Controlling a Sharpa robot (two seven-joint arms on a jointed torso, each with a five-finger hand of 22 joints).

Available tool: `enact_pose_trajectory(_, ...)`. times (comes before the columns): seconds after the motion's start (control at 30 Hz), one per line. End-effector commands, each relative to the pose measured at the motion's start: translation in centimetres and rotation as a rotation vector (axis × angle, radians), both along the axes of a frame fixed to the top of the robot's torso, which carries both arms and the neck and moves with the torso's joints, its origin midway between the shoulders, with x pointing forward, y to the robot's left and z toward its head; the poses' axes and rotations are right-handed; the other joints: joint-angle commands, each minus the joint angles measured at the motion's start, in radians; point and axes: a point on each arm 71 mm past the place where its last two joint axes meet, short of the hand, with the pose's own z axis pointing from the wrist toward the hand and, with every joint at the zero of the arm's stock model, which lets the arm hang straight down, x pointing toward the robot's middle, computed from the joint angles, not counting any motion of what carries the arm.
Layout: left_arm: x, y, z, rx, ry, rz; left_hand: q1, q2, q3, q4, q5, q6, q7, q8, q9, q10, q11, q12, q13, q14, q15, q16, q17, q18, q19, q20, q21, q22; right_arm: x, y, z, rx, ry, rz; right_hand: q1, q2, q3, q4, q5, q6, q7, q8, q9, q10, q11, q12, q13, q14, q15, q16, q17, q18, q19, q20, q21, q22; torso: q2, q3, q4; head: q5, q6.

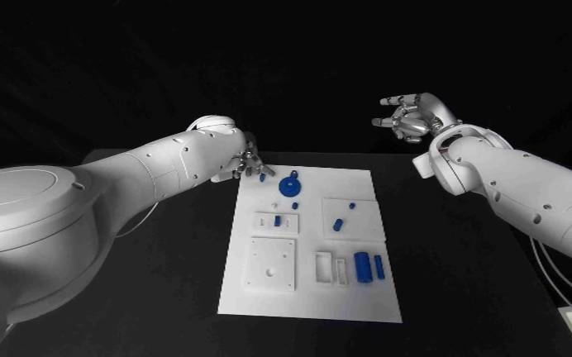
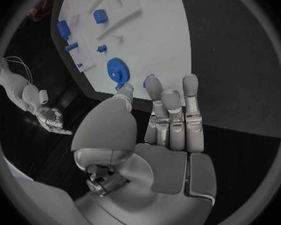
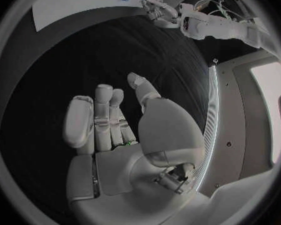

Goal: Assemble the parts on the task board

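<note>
Left hand (image 1: pixel 245 163) hovers at the far left corner of the task board (image 1: pixel 358 299), fingers apart and holding nothing, fingertips just beside a small blue peg (image 1: pixel 264 178) and near the blue gear (image 1: pixel 288 185). Right hand (image 1: pixel 409 117) hangs raised beyond the table's far right side, fingers loosely spread, empty. To grasp well, the left hand should probably descend slowly, pinching the peg without nudging the gear.

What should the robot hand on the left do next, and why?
Probably close its fingers on the small blue part at the far left corner of the task board. The left robot hand sits right at that corner with its fingertips next to the part, beside the blue gear, but I can't tell whether it grips it. The right robot hand is raised, away from the board, holding nothing.
</note>
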Motion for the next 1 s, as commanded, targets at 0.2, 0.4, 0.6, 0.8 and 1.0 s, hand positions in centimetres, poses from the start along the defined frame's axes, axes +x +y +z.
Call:
enact_pose_trajectory(0.2, 0.02, -0.07, -0.08, -0.003, 0.017, -0.02, -0.009, 0.042, -0.013, -0.045, 0.009, 0.008, -0.003, 0.001, 0.006, 0.007, 0.002, 0.001, 0.001, -0.004, 0.003, 0.005, -0.003, 0.0, 0.001, -0.001, 0.006, 0.02, 0.03, 0.21, 0.03, -0.008, -0.001, 0.01, -0.007, -0.002, 0.006, 0.005, 0.006, 0.003, 0.0, 0.003, 0.002, -0.001, -0.001, 0.002, -0.001, -0.004, -0.002, -0.003, -0.002, 0.005, 0.046, 0.001, 0.0, 0.167, 0.001, -0.0004, -0.0011, 0.001, 0.0)
enact_pose_trajectory(0.4, -0.13, -0.05, -0.27, -0.021, 0.048, -0.019, -0.011, 0.091, -0.039, -0.097, 0.058, 0.025, -0.007, 0.004, 0.019, 0.008, 0.001, 0.001, 0.0, -0.005, 0.003, 0.007, -0.003, -0.001, -0.001, -0.001, 0.007, 0.02, 0.07, 0.19, -0.01, -0.009, 0.001, 0.008, -0.007, -0.002, 0.006, 0.005, 0.006, 0.003, 0.0, 0.003, 0.002, -0.001, -0.001, 0.002, -0.001, -0.004, -0.002, -0.003, -0.002, 0.005, 0.046, 0.001, 0.0, 0.167, 0.002, -0.0009, 0.0005, -0.001, 0.0)
enact_pose_trajectory(0.6, -0.18, 0.05, -0.35, -0.039, 0.065, -0.013, 0.009, 0.151, -0.072, -0.152, 0.158, 0.044, -0.015, 0.002, 0.061, 0.011, -0.001, 0.0, -0.001, -0.005, 0.001, 0.008, -0.003, -0.003, -0.003, -0.002, 0.009, 0.02, 0.11, 0.24, -0.05, -0.009, 0.003, 0.008, -0.007, -0.002, 0.006, 0.005, 0.006, 0.003, 0.0, 0.003, 0.002, -0.001, -0.001, 0.002, -0.001, -0.004, -0.002, -0.003, -0.002, 0.005, 0.046, 0.001, 0.0, 0.167, 0.002, -0.0009, -0.0002, 0.0, -0.001)
enact_pose_trajectory(0.8, -0.17, 0.18, -0.36, -0.044, 0.067, -0.007, 0.024, 0.189, -0.081, -0.186, 0.175, 0.051, -0.019, 0.001, 0.078, 0.013, -0.004, -0.001, -0.002, -0.005, 0.0, 0.01, -0.004, -0.004, -0.003, -0.003, 0.011, 0.02, 0.14, 0.2, -0.09, -0.009, 0.004, 0.007, -0.007, -0.002, 0.006, 0.005, 0.006, 0.003, 0.0, 0.003, 0.002, -0.001, -0.001, 0.002, -0.001, -0.004, -0.002, -0.003, -0.002, 0.005, 0.046, 0.001, 0.0, 0.167, 0.003, -0.0019, -0.0004, 0.0, -0.003)
enact_pose_trajectory(1.0, -0.16, 0.23, -0.34, -0.046, 0.065, -0.005, 0.028, 0.194, -0.08, -0.19, 0.174, 0.051, -0.02, 0.0, 0.079, 0.013, -0.004, -0.002, -0.002, -0.004, 0.0, 0.01, -0.004, -0.004, -0.003, -0.004, 0.011, 0.02, 0.16, 0.19, -0.11, -0.009, 0.004, 0.006, -0.007, -0.002, 0.006, 0.005, 0.006, 0.003, 0.0, 0.003, 0.002, -0.001, -0.001, 0.002, -0.001, -0.004, -0.002, -0.003, -0.002, 0.005, 0.046, 0.001, 0.0, 0.167, 0.004, -0.0018, -0.0005, 0.0, -0.004)
